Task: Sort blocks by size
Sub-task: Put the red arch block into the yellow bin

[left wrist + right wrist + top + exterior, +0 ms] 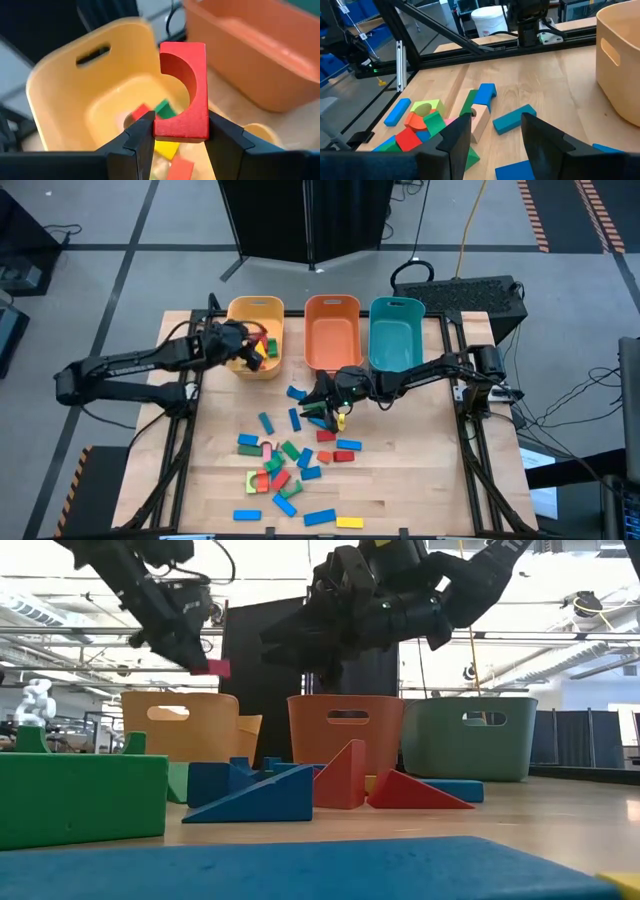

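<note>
Left tool [181, 134] around red arch [183, 90]

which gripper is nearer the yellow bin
Left. The left gripper hangs over the yellow bin, its fingers shut on a red arch block. The right gripper sits over the scattered blocks, below the orange bin.

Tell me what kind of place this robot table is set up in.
Likely a robotics lab or workshop hall. The wooden table sits on a grey floor with taped lines and trailing cables, a white humanoid robot stands in the background, and blue partitions line the far side.
</note>
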`<move>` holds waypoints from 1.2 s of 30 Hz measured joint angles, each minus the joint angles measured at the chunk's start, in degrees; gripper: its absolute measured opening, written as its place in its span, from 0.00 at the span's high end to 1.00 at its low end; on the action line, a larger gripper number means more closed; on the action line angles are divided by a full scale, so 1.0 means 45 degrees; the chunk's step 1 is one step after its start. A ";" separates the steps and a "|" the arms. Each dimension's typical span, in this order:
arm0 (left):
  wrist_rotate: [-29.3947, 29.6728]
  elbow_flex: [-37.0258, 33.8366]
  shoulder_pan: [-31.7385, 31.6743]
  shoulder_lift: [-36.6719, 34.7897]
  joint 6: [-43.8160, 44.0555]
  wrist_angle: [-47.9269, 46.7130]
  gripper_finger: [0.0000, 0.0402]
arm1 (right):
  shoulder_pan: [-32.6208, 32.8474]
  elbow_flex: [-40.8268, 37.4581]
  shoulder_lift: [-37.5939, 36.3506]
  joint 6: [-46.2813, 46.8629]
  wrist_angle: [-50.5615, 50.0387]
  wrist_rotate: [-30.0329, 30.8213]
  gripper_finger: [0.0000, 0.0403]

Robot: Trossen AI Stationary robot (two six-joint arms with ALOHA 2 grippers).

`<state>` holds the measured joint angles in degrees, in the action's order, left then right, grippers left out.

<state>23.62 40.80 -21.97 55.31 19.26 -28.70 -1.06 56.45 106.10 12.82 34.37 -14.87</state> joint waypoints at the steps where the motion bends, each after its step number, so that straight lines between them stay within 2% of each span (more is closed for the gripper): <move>1: -0.0411 0.0000 -0.0402 0.0195 0.0059 -0.0050 0.62 | 0.0000 0.0000 0.0000 0.0000 0.0000 0.0000 0.60; 6: -0.1840 0.0000 -0.2028 0.1469 -0.0013 -0.0313 0.62 | 0.0000 0.0000 0.0000 0.0000 0.0019 0.0000 0.60; 13: -0.2309 0.0641 -0.3279 0.3126 -0.0612 -0.0446 0.62 | 0.0000 0.0000 0.0000 -0.0048 -0.0068 0.0000 0.60; 23: -0.2580 0.2545 -0.4218 0.5215 -0.1463 -0.1485 0.62 | 0.0000 0.0000 -0.0005 -0.0248 -0.0248 0.0000 0.60; 30: -0.2862 0.3141 -0.4581 0.6653 -0.1771 -0.2401 0.62 | 0.0000 0.0000 -0.0005 -0.0335 -0.0457 0.0000 0.60; 36: -0.2862 0.3196 -0.4586 0.6878 -0.1727 -0.2455 0.62 | 0.0000 0.0000 -0.0005 -0.0437 -0.0583 0.0000 0.60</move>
<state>10.74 55.18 -42.61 86.26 11.49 -39.75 -1.06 56.45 106.08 10.85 31.74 -14.87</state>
